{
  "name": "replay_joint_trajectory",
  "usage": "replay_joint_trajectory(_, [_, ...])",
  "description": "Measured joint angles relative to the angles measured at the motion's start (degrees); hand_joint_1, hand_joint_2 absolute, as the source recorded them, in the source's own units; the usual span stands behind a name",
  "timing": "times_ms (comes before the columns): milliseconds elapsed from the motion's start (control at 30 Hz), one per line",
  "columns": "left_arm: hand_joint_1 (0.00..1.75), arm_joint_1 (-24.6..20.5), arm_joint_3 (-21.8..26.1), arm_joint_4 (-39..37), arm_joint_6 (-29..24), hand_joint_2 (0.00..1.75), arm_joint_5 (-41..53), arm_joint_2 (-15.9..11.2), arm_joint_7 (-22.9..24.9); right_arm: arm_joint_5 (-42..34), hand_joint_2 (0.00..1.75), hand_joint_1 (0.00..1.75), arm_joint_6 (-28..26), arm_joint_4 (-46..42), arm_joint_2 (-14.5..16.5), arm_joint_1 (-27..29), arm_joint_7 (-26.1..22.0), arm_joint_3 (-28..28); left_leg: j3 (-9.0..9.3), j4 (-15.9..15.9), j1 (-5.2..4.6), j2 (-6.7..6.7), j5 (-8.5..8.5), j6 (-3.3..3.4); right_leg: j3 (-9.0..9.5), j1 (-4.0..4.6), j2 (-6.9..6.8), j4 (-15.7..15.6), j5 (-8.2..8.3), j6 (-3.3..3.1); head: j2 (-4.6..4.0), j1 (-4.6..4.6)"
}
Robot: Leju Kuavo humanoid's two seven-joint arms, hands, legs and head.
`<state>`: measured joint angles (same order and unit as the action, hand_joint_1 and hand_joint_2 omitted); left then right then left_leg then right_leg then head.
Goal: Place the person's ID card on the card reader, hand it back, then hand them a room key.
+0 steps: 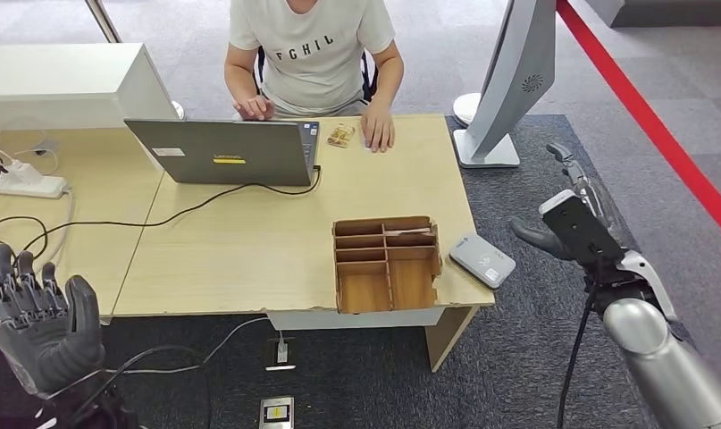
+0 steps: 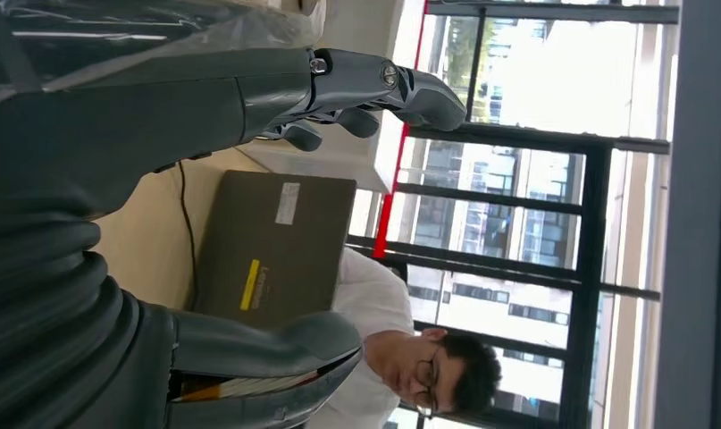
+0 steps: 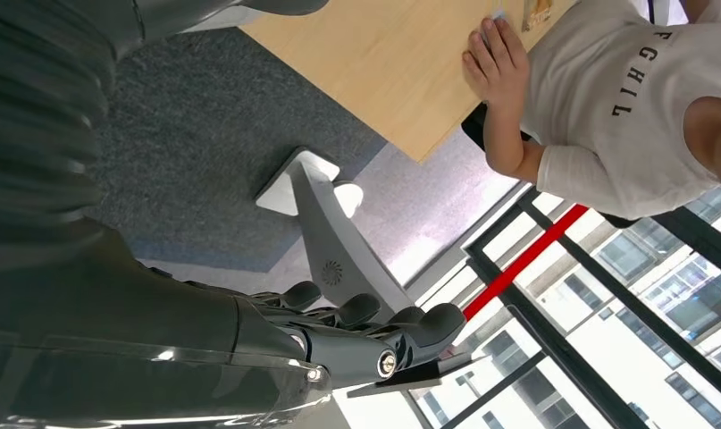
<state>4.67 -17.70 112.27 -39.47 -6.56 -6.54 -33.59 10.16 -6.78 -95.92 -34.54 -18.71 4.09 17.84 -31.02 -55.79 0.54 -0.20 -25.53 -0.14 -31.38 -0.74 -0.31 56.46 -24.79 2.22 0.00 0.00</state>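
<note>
The grey card reader [image 1: 482,259] lies on the wooden table's [image 1: 249,259] front right corner, beside a cardboard box [image 1: 386,264] split into several compartments. A person in a white T-shirt [image 1: 310,49] sits at the far side, one hand [image 1: 377,130] flat on the table next to a small golden-patterned item [image 1: 341,135]. Whether a card lies under that hand [image 3: 495,58] I cannot tell. My right hand [image 1: 566,219] hovers off the table's right edge, past the reader, fingers [image 3: 374,326] loosely extended and holding nothing. My left hand [image 1: 39,322] is raised at the near left, held upright, fingers [image 2: 383,85] apart and empty.
A grey laptop [image 1: 227,152] stands open in front of the person, its black cable [image 1: 160,219] trailing across the table. A white power strip [image 1: 21,183] and a white box [image 1: 62,85] sit at the left. A white-footed display stand [image 1: 499,98] is on the carpet right of the table.
</note>
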Motion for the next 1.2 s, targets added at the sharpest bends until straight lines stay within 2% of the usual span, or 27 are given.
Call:
replay_joint_trajectory(167, [0.0, -4.44, -2.12, -0.28, 0.0, 1.75, 0.43, -0.97, 2.41, 0.99, 1.75, 0.0, 0.7, -0.51, 1.02, 0.15, -0.03, 0.17, 0.02, 0.0, 0.0, 0.01, 0.01, -0.01, 0.0, 0.0, 0.01, 0.01, 0.02, -0.01, 0.0, 0.01])
replay_joint_trajectory(333, [0.0, -5.14, -2.39, -1.12, 0.0, 1.75, -1.41, -1.57, 1.69, 1.19, 1.75, 0.0, 0.74, -1.43, 1.78, 0.45, 0.37, 0.28, -0.02, 0.0, 0.0, 0.02, -0.01, 0.0, -0.03, 0.0, 0.02, 0.01, 0.0, 0.0, 0.0, 0.01])
replay_joint_trajectory(700, [0.0, -2.95, 4.49, -1.37, -0.02, 1.75, 4.67, -2.06, 5.42, 1.19, 1.75, 0.0, 2.06, -1.54, 3.43, 0.5, -0.09, 0.86, -0.05, 0.01, 0.0, 0.02, 0.0, 0.0, -0.02, 0.01, 0.02, 0.02, -0.02, 0.0, 0.0, 0.01])
replay_joint_trajectory(933, [0.0, -3.04, 9.41, 0.92, -0.02, 1.75, 11.31, -2.84, 10.25, 1.1, 1.75, 0.0, 4.05, -1.51, 4.27, 0.47, -0.43, 1.92, -0.05, 0.01, 0.0, 0.02, 0.0, -0.01, -0.02, 0.0, 0.01, 0.04, -0.02, 0.0, 0.0, 0.01])
replay_joint_trajectory(1200, [0.0, -4.91, 10.49, 4.45, -0.02, 1.75, 17.42, -4.57, 14.44, 0.97, 1.75, 0.0, 7.19, -0.58, 5.27, 0.39, -1.42, 3.7, -0.05, 0.02, 0.0, 0.01, 0.0, -0.01, -0.02, 0.0, 0.0, 0.04, -0.02, 0.0, 0.0, 0.01])
